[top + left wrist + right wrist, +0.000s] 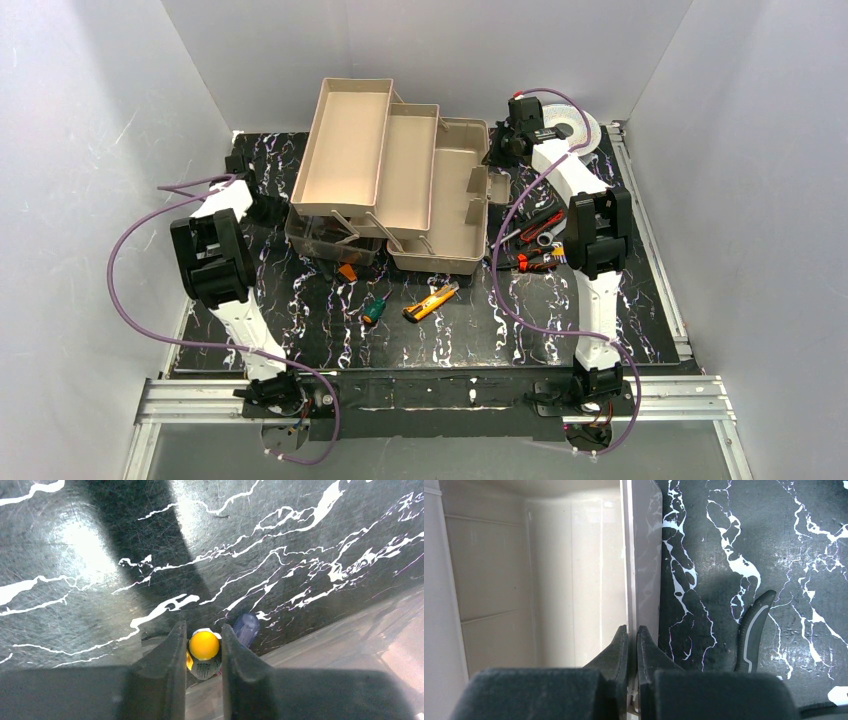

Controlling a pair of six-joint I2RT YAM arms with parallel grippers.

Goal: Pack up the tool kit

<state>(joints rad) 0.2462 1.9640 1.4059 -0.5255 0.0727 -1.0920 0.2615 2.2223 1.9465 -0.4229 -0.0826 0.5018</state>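
Observation:
The beige toolbox (445,235) stands open in the middle of the mat, its fold-out trays (350,150) raised to the left. My left gripper (262,206) is low beside the box's left end. In the left wrist view the left gripper (202,632) is shut on a yellow-capped screwdriver (204,646), with a blue handle (246,627) just to its right. My right gripper (497,155) is at the box's right wall. There the right gripper (633,630) is shut on the thin beige wall (644,555).
A yellow knife (430,303) and a green-and-orange screwdriver (374,310) lie in front of the box. Pliers and red-handled tools (535,240) lie to its right, one black handle (751,630) close to my right fingers. A round silver spool (578,130) sits at the back right.

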